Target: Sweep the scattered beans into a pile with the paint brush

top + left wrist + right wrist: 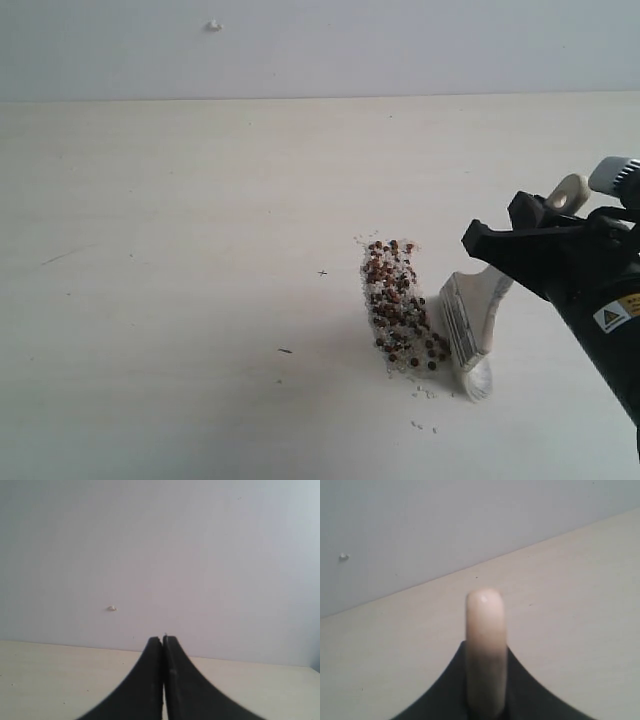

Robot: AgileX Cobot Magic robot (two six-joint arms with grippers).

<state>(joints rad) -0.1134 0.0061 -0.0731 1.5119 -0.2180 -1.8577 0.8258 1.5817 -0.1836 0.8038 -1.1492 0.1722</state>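
In the exterior view, the tiny round reddish-brown beans (pixel 400 305), mixed with whitish crumbs, lie in one narrow heap on the pale cream counter (pixel 150 300). Just beside the heap, on its right, stands the wide flat paint brush (pixel 475 305) with silver ferrule, tilted, its pale bristles touching the counter. The black right gripper (pixel 505 235) grasps its cream handle.

In the left wrist view, the black left gripper (pixel 163 640) is clenched on nothing, above the counter, facing a grey wall (pixel 200 555).

In the right wrist view, the rounded handle end sticks out between the clamped jaws.

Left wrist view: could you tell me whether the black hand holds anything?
No, the black left hand is shut tight, with nothing caught in it.
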